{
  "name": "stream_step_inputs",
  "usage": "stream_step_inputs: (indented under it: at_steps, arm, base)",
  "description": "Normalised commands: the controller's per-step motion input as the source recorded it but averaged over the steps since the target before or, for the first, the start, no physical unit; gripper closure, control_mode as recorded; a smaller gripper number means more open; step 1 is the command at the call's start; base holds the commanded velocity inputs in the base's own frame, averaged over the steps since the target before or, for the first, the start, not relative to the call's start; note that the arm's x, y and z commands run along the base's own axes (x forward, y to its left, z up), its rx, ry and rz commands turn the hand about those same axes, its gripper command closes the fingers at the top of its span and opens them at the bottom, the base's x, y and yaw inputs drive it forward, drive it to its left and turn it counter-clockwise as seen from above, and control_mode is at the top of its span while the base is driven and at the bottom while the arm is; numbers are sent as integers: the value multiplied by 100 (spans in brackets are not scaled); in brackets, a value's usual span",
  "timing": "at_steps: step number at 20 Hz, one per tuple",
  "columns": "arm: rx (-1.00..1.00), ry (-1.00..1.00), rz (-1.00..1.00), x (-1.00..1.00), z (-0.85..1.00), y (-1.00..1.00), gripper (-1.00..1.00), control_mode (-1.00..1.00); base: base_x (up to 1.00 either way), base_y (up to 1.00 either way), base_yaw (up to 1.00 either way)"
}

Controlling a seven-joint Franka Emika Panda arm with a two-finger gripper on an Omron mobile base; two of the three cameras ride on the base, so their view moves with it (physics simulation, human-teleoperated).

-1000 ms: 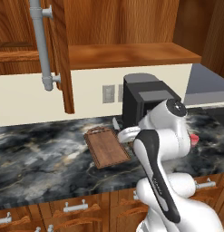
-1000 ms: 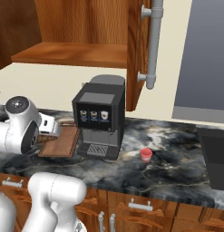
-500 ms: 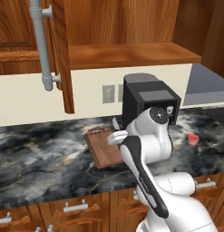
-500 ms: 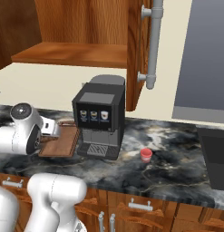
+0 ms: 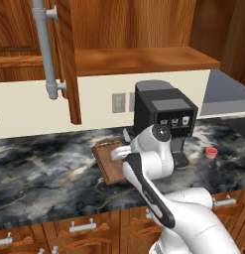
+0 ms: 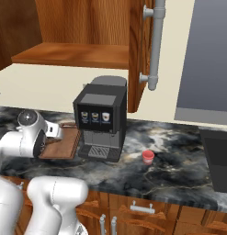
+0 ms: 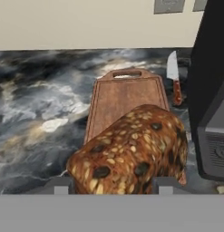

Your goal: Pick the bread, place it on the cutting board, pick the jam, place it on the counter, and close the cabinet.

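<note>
The bread (image 7: 131, 149), a dark brown seeded loaf, fills the lower middle of the hand view, with my gripper (image 7: 111, 185) shut on it; one fingertip (image 7: 59, 186) shows at each side. It hangs over the near end of the cutting board (image 7: 127, 97), whose handle points toward the wall. In the base views my hand reaches low over that cutting board (image 5: 110, 166) (image 6: 64, 148). The jam (image 5: 211, 153) (image 6: 148, 156) stands on the counter (image 5: 39, 173) right of the coffee machine. The cabinet door (image 5: 67, 59) (image 6: 138, 46) stands open.
A black coffee machine (image 5: 163, 114) (image 6: 101, 119) (image 7: 213, 113) stands close on the board's right side. A knife (image 7: 175, 81) lies between board and machine. The grey tube handle (image 5: 44, 44) (image 6: 154, 41) hangs over the counter. Drawers (image 5: 84, 228) run below.
The arm has swung left and lower over the cutting board, carrying the bread. The jam and the cabinet door have stayed put.
</note>
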Motion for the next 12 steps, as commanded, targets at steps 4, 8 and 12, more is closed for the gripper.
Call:
stream_step_inputs:
  at_steps: [4, 8, 12]
  arm:
    - [0, 0, 0, 26, -41, 12, 100, -100]
    - [0, 0, 0, 22, -33, 8, 100, -100]
    - [0, -1, 0, 24, -23, 0, 100, -100]
  base:
    - [0, 0, 0]
    - [0, 0, 0]
    - [0, 0, 0]
